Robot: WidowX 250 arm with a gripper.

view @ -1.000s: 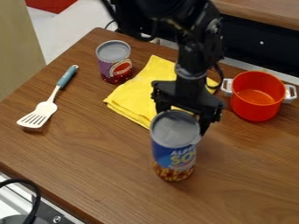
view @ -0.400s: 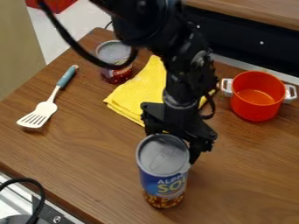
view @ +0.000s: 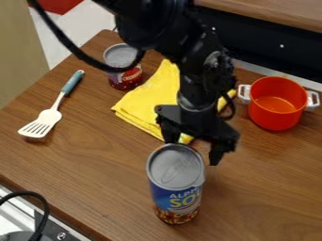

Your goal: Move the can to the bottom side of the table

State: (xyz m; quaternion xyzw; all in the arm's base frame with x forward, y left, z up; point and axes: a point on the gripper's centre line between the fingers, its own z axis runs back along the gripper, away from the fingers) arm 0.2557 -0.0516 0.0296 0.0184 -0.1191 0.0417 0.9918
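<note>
Standing upright low in the view: the tall can (view: 177, 194), open gripper (view: 192, 151) just behind it

The can rests on the wooden table (view: 82, 164), in the lower middle of the view, its silver lid up and its blue label above a band of printed food. Just behind it hangs the black gripper, its fingers spread apart, one behind the lid's rim and the other to the right. Whether either touches the can, I cannot tell. The arm (view: 198, 70) slants down from the top edge.

Beyond the gripper, partly hidden by it, lies a folded yellow cloth (view: 141, 107). A shorter can (view: 125, 79) with a red and purple label stands upright near the cloth's upper left; a black cable on the arm crosses in front of it. To the gripper's right sits an orange-red pot (view: 277, 113) with two white handles. At the left lies a slotted spatula (view: 46, 117), its pale head pointing lower left and its blue handle upper right.
</note>
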